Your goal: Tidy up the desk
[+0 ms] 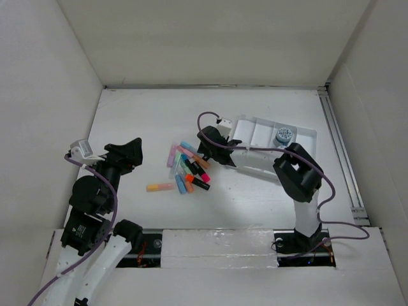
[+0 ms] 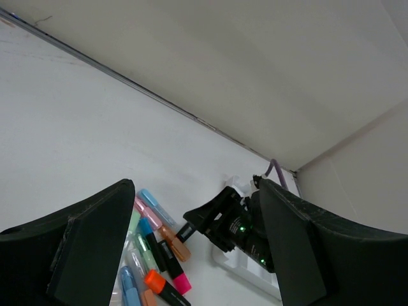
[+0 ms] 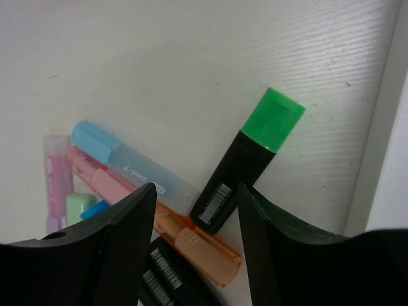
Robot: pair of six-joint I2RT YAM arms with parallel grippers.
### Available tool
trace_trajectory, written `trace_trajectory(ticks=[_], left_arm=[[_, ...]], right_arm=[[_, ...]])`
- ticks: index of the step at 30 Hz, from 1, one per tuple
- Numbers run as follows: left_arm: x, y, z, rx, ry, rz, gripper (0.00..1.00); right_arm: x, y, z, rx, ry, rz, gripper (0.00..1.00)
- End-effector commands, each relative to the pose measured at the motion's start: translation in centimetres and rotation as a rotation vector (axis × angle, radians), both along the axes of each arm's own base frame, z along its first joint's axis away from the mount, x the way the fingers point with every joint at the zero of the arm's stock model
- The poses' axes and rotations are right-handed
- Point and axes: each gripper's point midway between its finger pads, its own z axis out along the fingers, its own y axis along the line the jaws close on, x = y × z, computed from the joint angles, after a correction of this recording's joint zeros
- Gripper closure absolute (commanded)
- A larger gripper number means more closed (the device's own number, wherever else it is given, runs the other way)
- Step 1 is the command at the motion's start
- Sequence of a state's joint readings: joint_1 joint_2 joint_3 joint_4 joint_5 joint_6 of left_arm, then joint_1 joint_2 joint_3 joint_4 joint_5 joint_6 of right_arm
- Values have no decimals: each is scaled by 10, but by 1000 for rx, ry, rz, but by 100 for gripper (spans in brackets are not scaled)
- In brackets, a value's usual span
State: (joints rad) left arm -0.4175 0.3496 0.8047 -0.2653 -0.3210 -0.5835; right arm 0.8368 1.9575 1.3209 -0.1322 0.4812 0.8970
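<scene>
On the white desk lies a heap of highlighters, pastel and black-bodied; one orange one lies apart on the left. My right gripper hangs low over the heap's right edge. Its jaws are open around the barcoded end of a black highlighter with a green cap, which lies flat on the desk with a gap on one side only. A peach highlighter and a pale blue one lie beside it. My left gripper is open and empty, raised to the left of the heap.
A white compartmented tray stands right of the heap, just behind my right gripper, with a round blue-grey object in it. White panels wall the desk on the left, back and right. A metal rail runs along the right side.
</scene>
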Motion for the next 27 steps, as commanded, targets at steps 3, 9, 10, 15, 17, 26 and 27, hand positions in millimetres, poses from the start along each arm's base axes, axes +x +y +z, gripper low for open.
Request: trace_trajectory(ticks=[3, 9, 10, 15, 17, 26, 27], left_arm=[[-1, -2, 11, -5, -46, -11, 26], [-2, -2, 11, -6, -48, -13, 26], [-1, -1, 12, -5, -49, -11, 26], [-2, -1, 12, -5, -51, -13, 26], [-2, -1, 12, -3, -49, -13, 26], [-2, -1, 12, -6, -51, -10, 26], [-2, -1, 12, -5, -52, -10, 26]], right_arm=[[14, -14, 1, -37, -6, -119, 42], [18, -19, -26, -98, 50, -148, 49], [17, -17, -30, -99, 60, -140, 50], [20, -17, -37, -104, 75, -129, 60], [20, -17, -35, -100, 72, -130, 59], [21, -18, -38, -137, 96, -97, 74], [22, -18, -37, -135, 91, -95, 80]])
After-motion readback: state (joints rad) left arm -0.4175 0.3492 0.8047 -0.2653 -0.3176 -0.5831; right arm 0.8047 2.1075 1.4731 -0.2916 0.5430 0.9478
